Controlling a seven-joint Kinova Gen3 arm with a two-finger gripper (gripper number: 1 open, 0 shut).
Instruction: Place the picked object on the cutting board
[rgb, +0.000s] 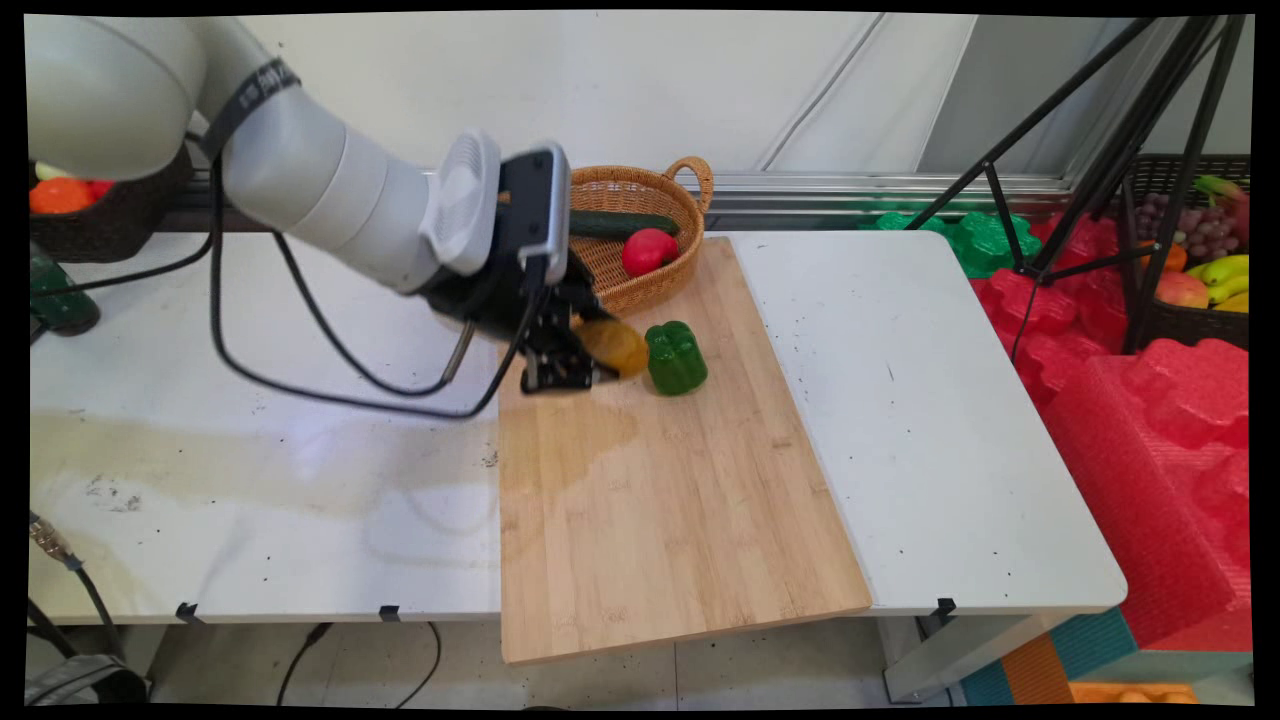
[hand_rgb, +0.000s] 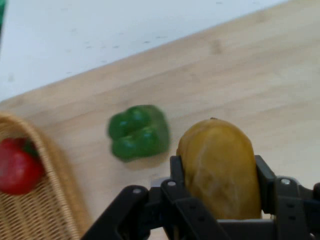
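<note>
Gripper (hand_rgb: 217, 187) has its fingers clamped on a yellow-brown potato (hand_rgb: 220, 167) over the cutting board (rgb: 680, 520), near its left edge. Green pepper (hand_rgb: 138, 132) sits just beside the potato, then the wicker basket (rgb: 690, 180) behind it. Board's near half looks wide open.

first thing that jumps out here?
The gripper, well above the wooden cutting board, with its fingers shut on a yellow-brown potato. A green bell pepper sits right beside it, and a wicker basket with a red fruit and a cucumber stands at the board's far end.
</note>
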